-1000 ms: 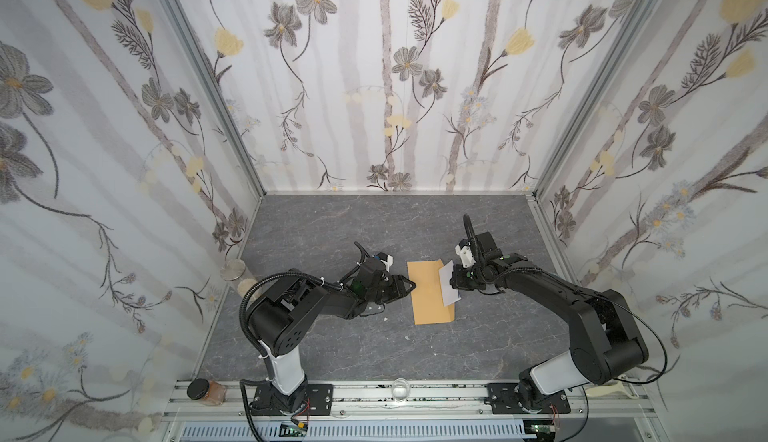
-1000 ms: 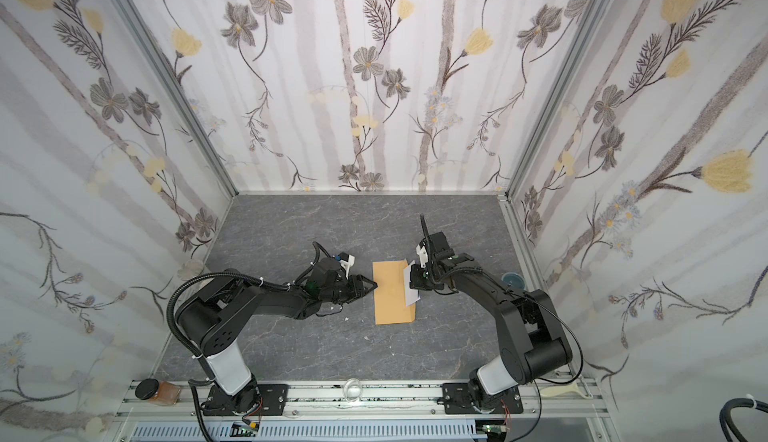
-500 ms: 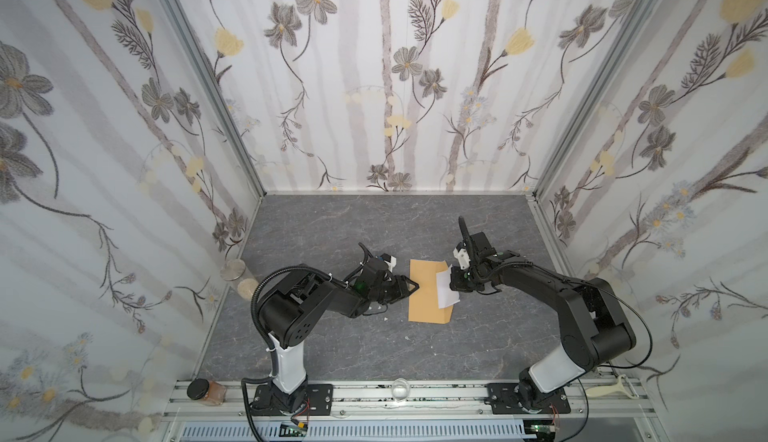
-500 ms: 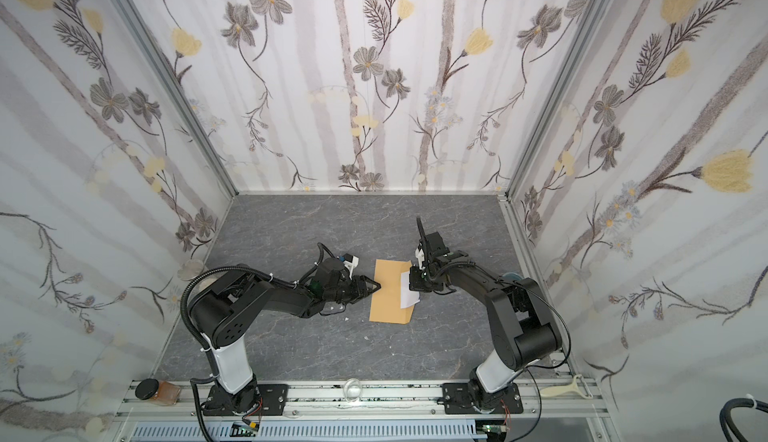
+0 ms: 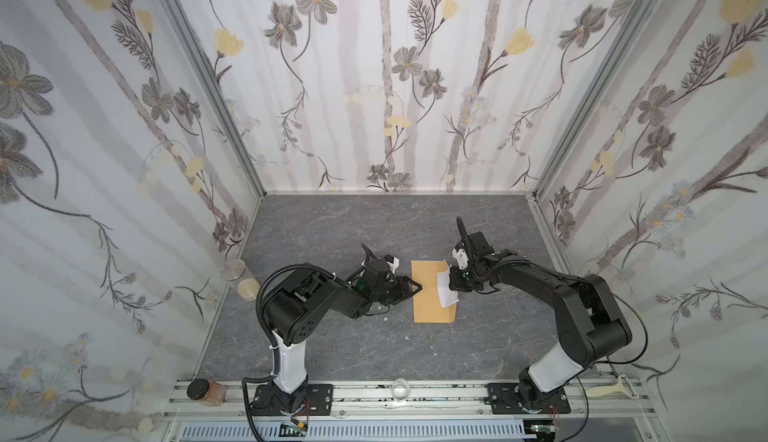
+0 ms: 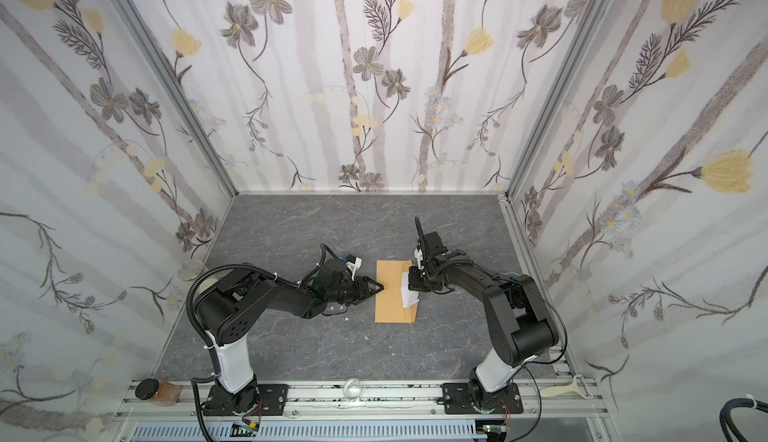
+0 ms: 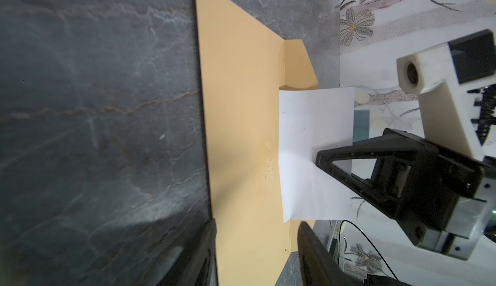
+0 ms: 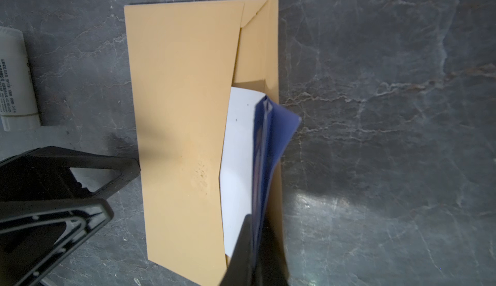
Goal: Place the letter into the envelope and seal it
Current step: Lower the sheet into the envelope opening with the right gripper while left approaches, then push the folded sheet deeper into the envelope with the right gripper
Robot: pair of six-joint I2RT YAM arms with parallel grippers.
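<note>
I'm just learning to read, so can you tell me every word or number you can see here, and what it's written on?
glue stick: rows of tiny print run along its white side, too small and blurred to read.
tan envelope: no writing shows.
letter: plain white back and blue face, no words show.
Nothing else in any view carries text that can be read.

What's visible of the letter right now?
The letter is a folded paper sheet, plain white on its outer face with a few small specks and dark blue on the inner face. It stands tilted, with one edge tucked into the open mouth of the tan envelope and the rest sticking out. The right pincer is shut on its free edge. No tears are visible.
</note>
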